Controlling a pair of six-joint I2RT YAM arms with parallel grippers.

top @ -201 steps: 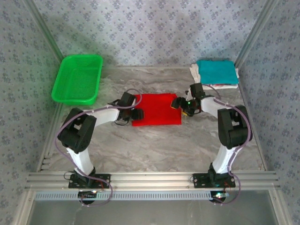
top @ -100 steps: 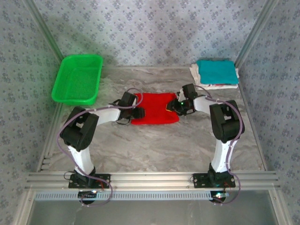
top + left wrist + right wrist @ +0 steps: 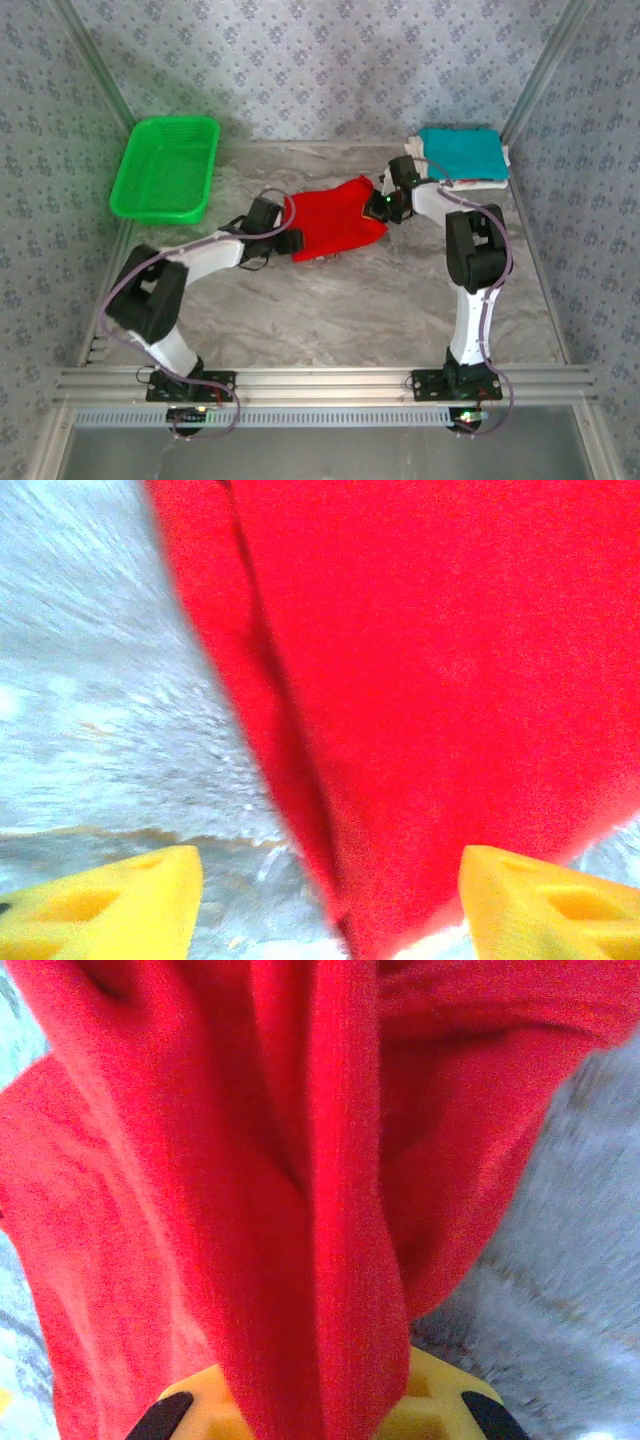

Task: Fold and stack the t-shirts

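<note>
The red t-shirt (image 3: 335, 222) lies folded and skewed on the marble table, its right end lifted. My right gripper (image 3: 378, 207) is shut on that end; in the right wrist view a thick fold of the red t-shirt (image 3: 250, 1160) runs down between the yellow fingers (image 3: 190, 1410). At the shirt's left end sits my left gripper (image 3: 292, 241). In its wrist view the left gripper (image 3: 328, 870) is open, fingers wide apart, with a corner of the red t-shirt (image 3: 420, 680) between them. The teal t-shirt (image 3: 460, 152) lies folded on the whitish one (image 3: 480, 184) at the back right.
A green mesh basket (image 3: 165, 168) stands at the back left. Patterned walls and metal frame posts close in the table (image 3: 330, 310) on three sides. An aluminium rail runs along the near edge by the arm bases.
My right gripper has carried the red shirt's right end back a little. The shirt has turned askew and slid; the left gripper has stayed near its left end.
</note>
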